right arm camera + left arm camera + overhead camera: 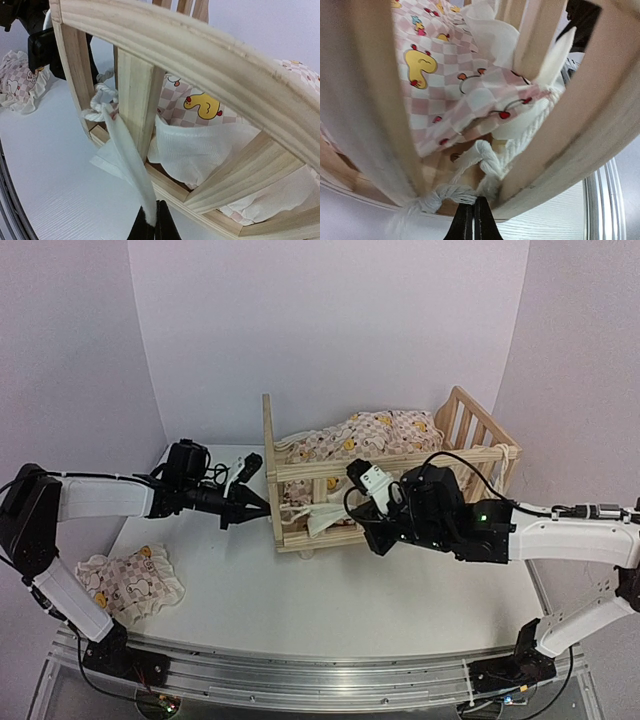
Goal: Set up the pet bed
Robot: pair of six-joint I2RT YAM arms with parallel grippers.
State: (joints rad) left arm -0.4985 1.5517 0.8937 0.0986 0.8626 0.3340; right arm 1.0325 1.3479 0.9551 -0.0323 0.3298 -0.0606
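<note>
You've got both arms in on the near-left corner of the light pine slatted crib-like frame (269, 440), which stands mid-table. The cream ruffled cushion in pink-white checks with yellow ducks (370, 430) lies inside it, bunched up against the rails. Its ruffle pokes out between the slats on your right wrist view.

Your left gripper (472, 219) is pinched tight, tips right at the knot of the white tie string (127, 160) looped round the corner post. Your right gripper (152, 225) is clenched too, holding the flat tail of that same string, which runs up taut from the fingertips to the knot.

Off at the near-left of the white table (350, 610), well apart from the frame, sits a small ruffled checked pillow (130, 585).
</note>
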